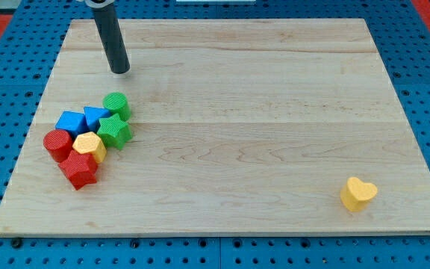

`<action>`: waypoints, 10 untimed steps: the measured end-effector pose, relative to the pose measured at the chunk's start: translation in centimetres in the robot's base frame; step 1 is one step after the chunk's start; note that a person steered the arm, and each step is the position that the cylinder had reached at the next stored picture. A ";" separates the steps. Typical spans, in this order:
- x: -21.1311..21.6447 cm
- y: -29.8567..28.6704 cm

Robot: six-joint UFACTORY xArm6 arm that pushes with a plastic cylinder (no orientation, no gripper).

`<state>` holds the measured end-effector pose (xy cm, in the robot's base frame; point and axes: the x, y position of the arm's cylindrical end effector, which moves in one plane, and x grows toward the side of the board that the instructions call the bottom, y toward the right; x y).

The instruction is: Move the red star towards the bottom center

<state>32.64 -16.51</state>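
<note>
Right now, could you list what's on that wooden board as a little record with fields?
board: wooden board on a blue pegboard
cluster, view's left: green cylinder, green star, two blue blocks, red cylinder, yellow block, red star
red star: at the cluster's bottom, touching the yellow block
alone, view's bottom right: yellow heart
my tip: above the cluster, touching no block

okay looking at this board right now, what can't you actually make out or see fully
- My arm above the rod: cut off by the view's top edge; only the rod and my tip show.
- Yellow block: its lower edge is overlapped by the red star.
- Two blue blocks: packed together, shapes unclear.
</note>
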 end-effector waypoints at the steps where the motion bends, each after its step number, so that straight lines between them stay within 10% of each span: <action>1: 0.0 0.2; 5: 0.2 -6.6; 10: 24.3 -9.7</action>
<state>56.96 -26.20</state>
